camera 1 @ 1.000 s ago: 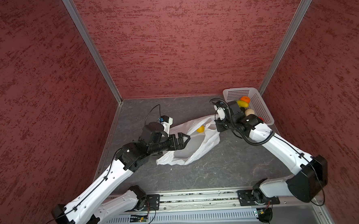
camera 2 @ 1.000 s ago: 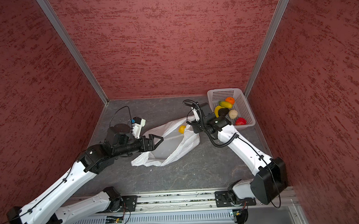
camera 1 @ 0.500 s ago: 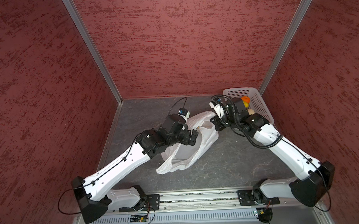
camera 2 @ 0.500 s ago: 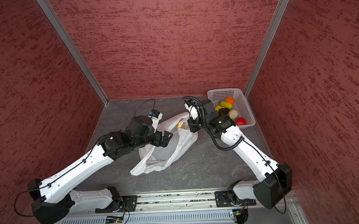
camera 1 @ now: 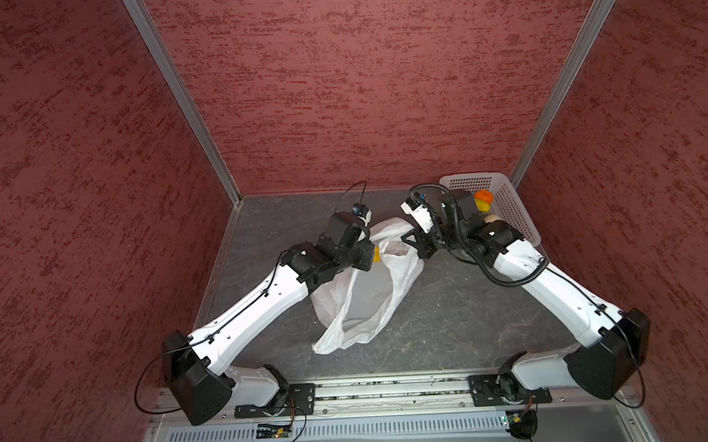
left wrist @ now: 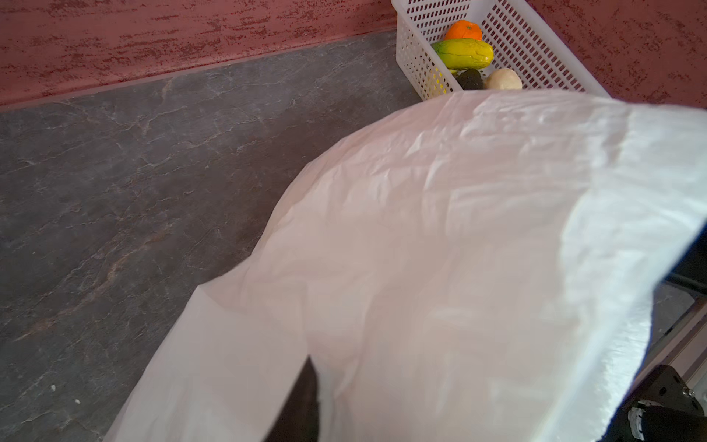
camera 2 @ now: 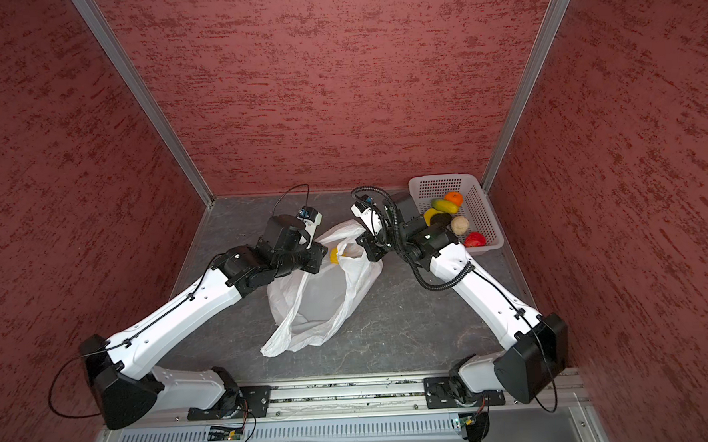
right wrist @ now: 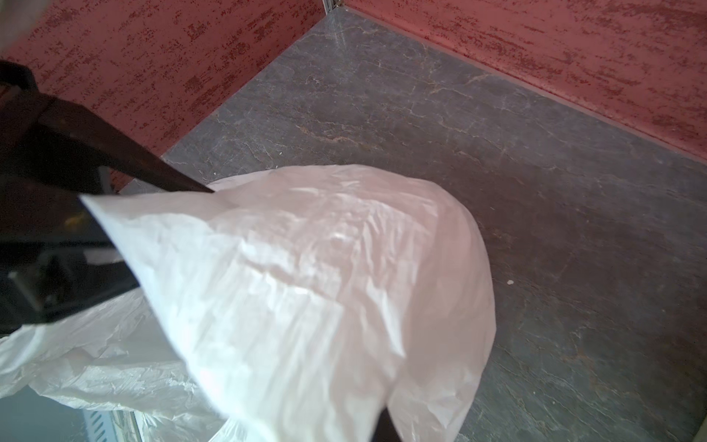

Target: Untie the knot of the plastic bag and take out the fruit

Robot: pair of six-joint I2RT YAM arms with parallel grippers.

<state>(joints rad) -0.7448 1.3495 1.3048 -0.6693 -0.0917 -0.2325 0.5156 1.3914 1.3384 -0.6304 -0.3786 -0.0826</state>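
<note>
Since a yellow fruit (camera 2: 334,254) lies inside the plastic bag (camera 2: 360,288), we hold its mouth spread; left gripper (camera 2: 320,259) is still closing and right gripper (camera 2: 366,246) is clenched on its rim.

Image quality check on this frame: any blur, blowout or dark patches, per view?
Left wrist: plastic bag fills the frame, close and soft, nearly blown out along its bright edge; basket behind is sharp. Right wrist: bag's near fold blurred, floor crisp, gripper finger nearly black. Top views: sharp, evenly lit.
</note>
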